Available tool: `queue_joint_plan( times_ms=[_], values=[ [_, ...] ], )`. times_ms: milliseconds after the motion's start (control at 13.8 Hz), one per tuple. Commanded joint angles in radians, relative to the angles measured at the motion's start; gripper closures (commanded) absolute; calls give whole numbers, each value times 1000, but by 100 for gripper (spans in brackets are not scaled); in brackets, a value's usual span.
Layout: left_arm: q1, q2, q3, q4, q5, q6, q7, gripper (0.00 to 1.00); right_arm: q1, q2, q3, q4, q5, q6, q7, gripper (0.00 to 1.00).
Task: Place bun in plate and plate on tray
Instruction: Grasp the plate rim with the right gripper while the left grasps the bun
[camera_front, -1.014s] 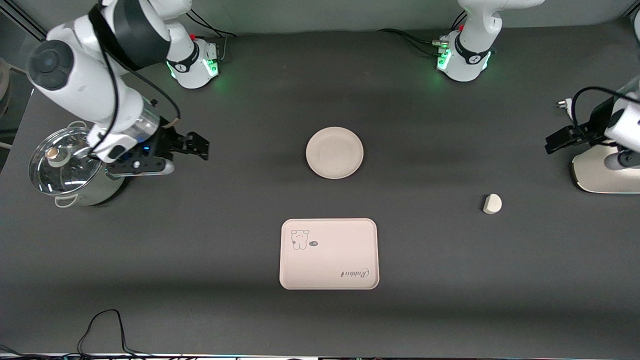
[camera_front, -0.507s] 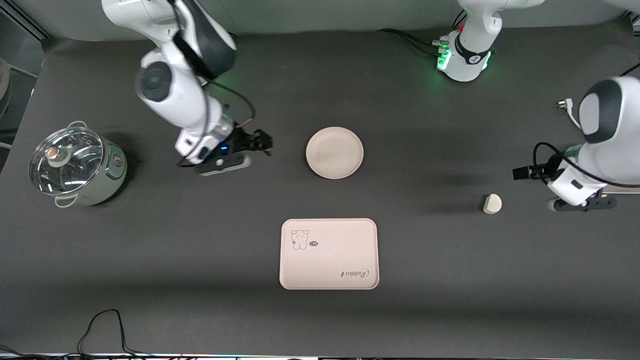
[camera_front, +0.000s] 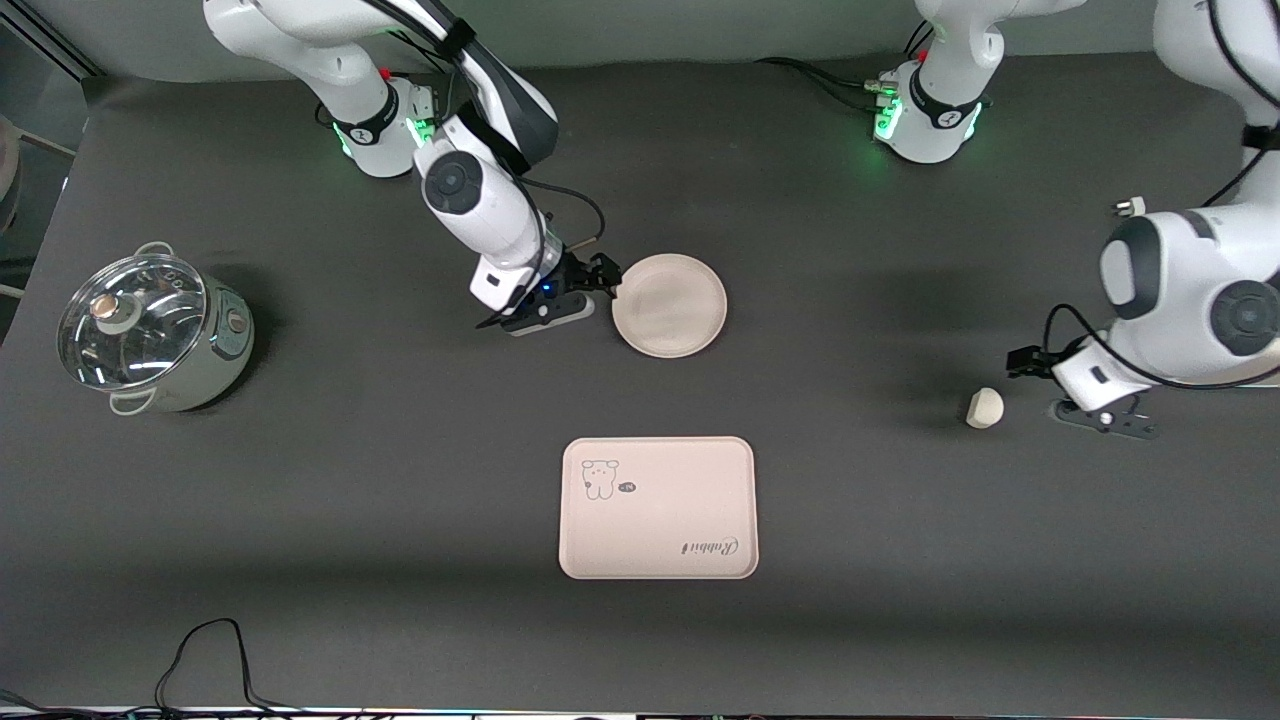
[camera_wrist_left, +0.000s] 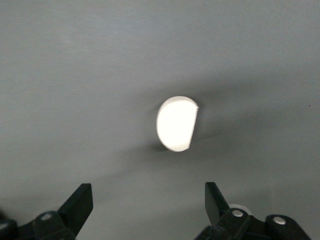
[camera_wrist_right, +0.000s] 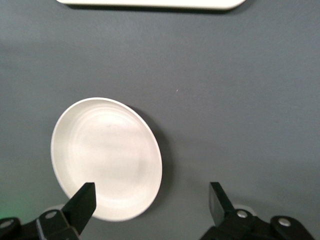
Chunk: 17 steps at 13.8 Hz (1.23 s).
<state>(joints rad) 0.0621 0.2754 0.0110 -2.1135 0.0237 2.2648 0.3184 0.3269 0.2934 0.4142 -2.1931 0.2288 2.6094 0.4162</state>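
Dark grey table (camera_front: 400, 560) under even light, green status lamps at both robot bases along the top of the front view.

Left gripper (camera_front: 1022, 362): jaws spread wide, holding nothing. In the left wrist view the two fingertips (camera_wrist_left: 80, 202) frame the bun (camera_wrist_left: 177, 123) with open table between them and it. Front view puts the bun (camera_front: 984, 407) at right of centre, just beside this gripper, resting on the table with its flat face turned sideways.

Right gripper (camera_front: 603, 272): jaws also wide and empty, at the plate's edge toward the right arm's end. Right wrist view shows one fingertip (camera_wrist_right: 82, 202) over the plate (camera_wrist_right: 106, 159), the other over bare table.

Plate (camera_front: 669, 305) at centre of the frame, empty. Tray (camera_front: 658, 508) below it, lower centre, also empty, well apart from the bun. A lidded steel pot (camera_front: 150, 333) stands at mid left, clear of the work.

Judgement: step in hand is the approach; nothing gripped yet. To do it well, the left arm should centre the bun between its fingers, come down low and close across flat face and rounded back, since the lump looks smooth and could squirt sideways. The right should straddle the rim squarely before pinching, as a shallow plate tips easily.
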Motion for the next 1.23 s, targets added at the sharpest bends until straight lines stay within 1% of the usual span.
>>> queue_joint_plan(
  times_ms=[0,145,290,362,507,652,725,797,870,942,1014,1087,1159],
  values=[
    [-50,16,7,-85,-7,135,22,0,40,93,-3,9,17,110,73,0],
    [-65,66,7,-100,-7,234,22,1,54,140,-3,7,17,181,78,0],
    [-67,99,6,-89,-5,257,24,1,70,180,-3,6,17,240,91,0],
    [-70,103,6,-91,-2,266,24,2,92,184,-5,3,17,248,110,1],
    [-70,122,6,-88,1,292,75,3,97,187,-6,1,15,251,113,11],
    [-61,142,6,-79,-1,324,106,6,97,220,-9,1,6,291,112,27],
    [-61,149,7,-65,-1,323,108,7,97,243,-9,-1,4,329,110,30],
    [-61,156,7,-48,-1,317,111,11,97,257,-11,-1,3,343,108,30],
    [-59,159,7,-37,-1,315,114,16,97,259,-12,-1,3,347,107,30],
    [-59,168,7,-34,-1,321,116,30,97,259,-14,-1,3,347,105,32],
    [-61,177,7,-27,1,325,116,46,97,259,-14,-2,1,348,104,45],
    [-62,183,6,-19,-1,325,125,61,97,259,-14,-2,3,348,104,62],
    [-62,186,7,-13,1,325,137,73,97,259,-14,-2,1,348,104,78]
  ],
)
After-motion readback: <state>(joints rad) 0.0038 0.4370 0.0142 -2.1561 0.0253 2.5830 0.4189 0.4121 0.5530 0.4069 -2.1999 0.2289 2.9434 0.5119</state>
